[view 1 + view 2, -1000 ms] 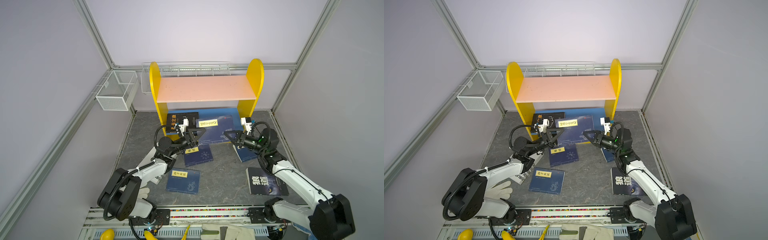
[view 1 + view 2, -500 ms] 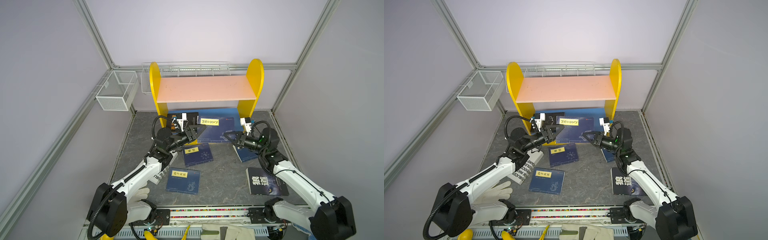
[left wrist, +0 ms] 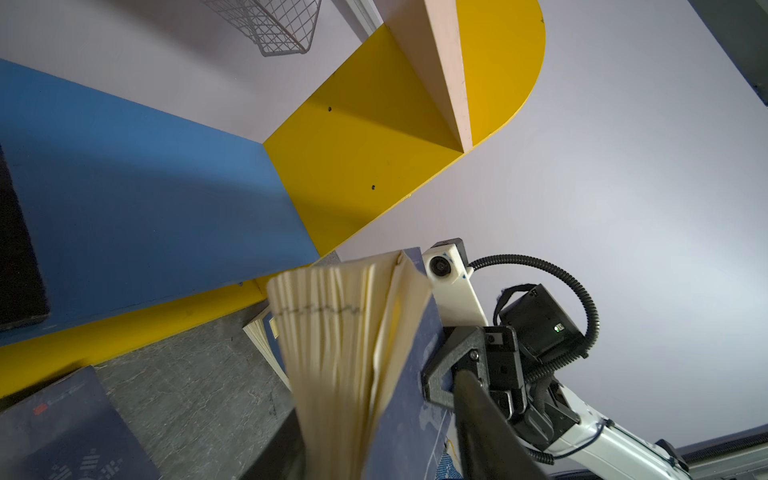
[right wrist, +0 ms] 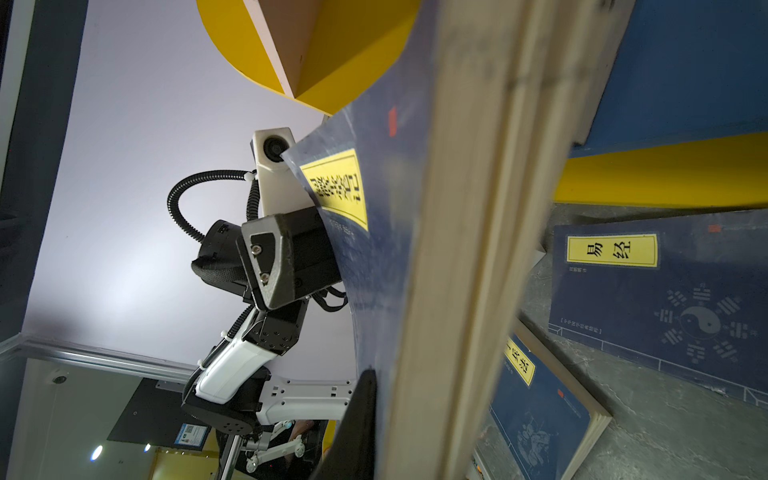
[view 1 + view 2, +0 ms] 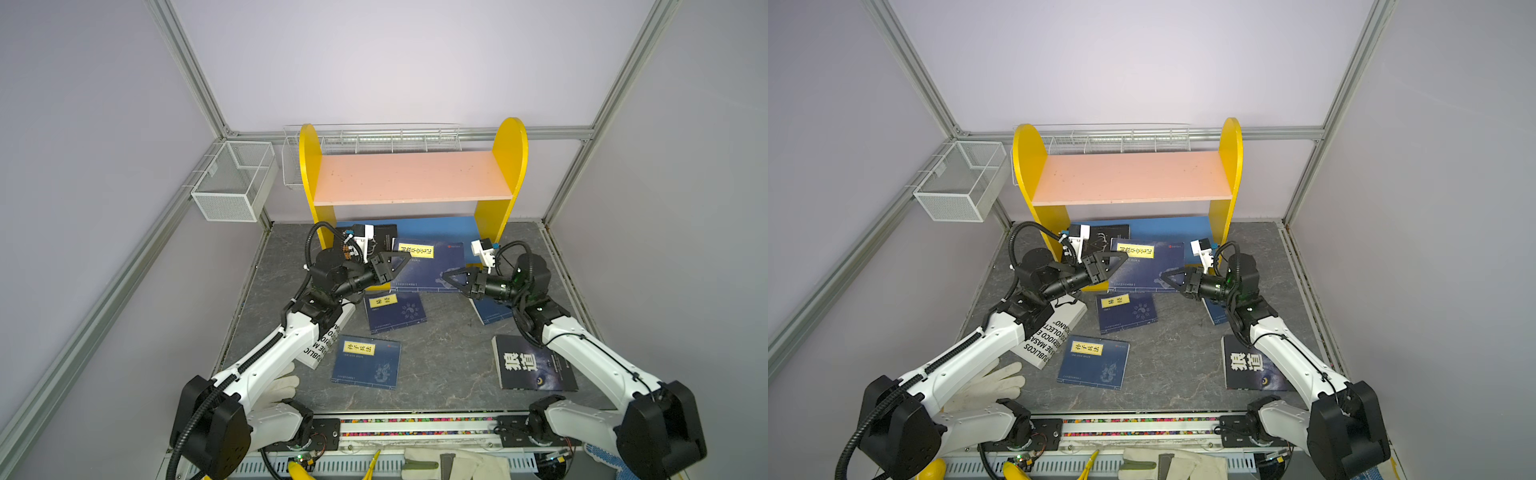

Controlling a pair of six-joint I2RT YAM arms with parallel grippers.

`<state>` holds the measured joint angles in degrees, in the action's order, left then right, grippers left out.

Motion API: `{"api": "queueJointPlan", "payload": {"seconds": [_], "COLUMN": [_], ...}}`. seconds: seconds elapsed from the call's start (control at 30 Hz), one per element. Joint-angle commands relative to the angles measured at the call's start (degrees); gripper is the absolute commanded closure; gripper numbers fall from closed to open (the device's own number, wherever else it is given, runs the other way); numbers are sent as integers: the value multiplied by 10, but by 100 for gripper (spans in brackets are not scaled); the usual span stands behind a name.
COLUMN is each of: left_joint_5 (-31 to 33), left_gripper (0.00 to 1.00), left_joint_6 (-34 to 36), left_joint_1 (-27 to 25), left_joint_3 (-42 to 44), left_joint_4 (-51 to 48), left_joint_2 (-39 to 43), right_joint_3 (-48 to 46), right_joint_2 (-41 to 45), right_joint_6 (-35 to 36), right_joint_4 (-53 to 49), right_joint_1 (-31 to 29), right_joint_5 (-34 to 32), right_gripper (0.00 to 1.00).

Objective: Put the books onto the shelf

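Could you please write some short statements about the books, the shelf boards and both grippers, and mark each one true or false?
1. The pink upper board carries no book. True.
2. The wolf-eye book stands upright. False: it lies flat on the table.
3. The left gripper and the right gripper both grip one large navy book. True.
4. The white glove lies on the pink upper board. False: it lies on the table by the left arm.
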<state>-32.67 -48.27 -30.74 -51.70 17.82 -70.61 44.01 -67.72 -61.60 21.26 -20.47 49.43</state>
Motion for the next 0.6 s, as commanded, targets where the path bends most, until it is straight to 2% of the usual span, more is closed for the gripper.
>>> {"api": "queueJointPlan", "payload": {"seconds": [0.0,0.17,0.37,0.57], "left_joint_5": [-12,-21,-4,1], "left_gripper": [48,54,74,90], "left_joint_6": [30,36,48,39], "left_joint_1": [8,11,12,12], "left_joint_3": [-23,-24,-23,-17], "left_joint_4": [7,2,-21,-18], "left_joint_2": [9,7,12,9], "right_joint_3": [14,18,18,20], "right_joint_2": [-1,-4,-6,-9], "right_joint_6": [13,26,36,37], "right_joint_4": [-7,-26,-38,-31], "right_joint_1": [-5,-6,-5,-5], "right_joint_5": [29,38,41,36], "right_gripper": [85,84,84,84]}}
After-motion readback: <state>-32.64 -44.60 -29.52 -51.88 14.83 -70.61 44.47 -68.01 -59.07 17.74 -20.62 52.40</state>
